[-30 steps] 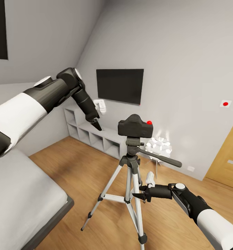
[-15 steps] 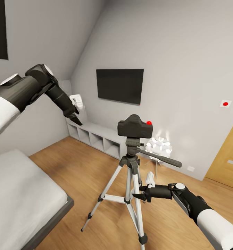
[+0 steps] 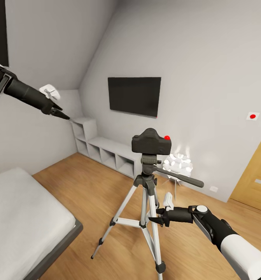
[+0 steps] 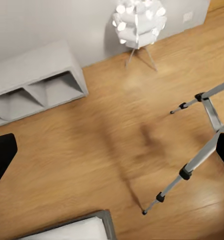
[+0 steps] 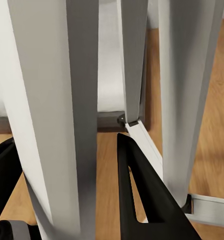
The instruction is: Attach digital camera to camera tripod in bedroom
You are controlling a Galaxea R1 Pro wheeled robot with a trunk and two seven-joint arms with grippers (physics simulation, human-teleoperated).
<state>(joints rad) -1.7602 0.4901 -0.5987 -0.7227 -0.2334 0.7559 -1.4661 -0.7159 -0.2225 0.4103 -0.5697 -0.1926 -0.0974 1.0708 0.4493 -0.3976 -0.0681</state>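
Digital camera point(image 3: 151, 142) sits atop the camera tripod point(image 3: 147, 202); my right gripper point(image 3: 153, 220) straddles a tripod leg, fingers apart. My left gripper point(image 3: 61, 114) hangs high near the wall; wrist view shows its fingers spread, holding nothing.

Black digital camera point(image 3: 151, 142) sits, seemingly attached, atop upright camera tripod point(image 3: 146, 210).
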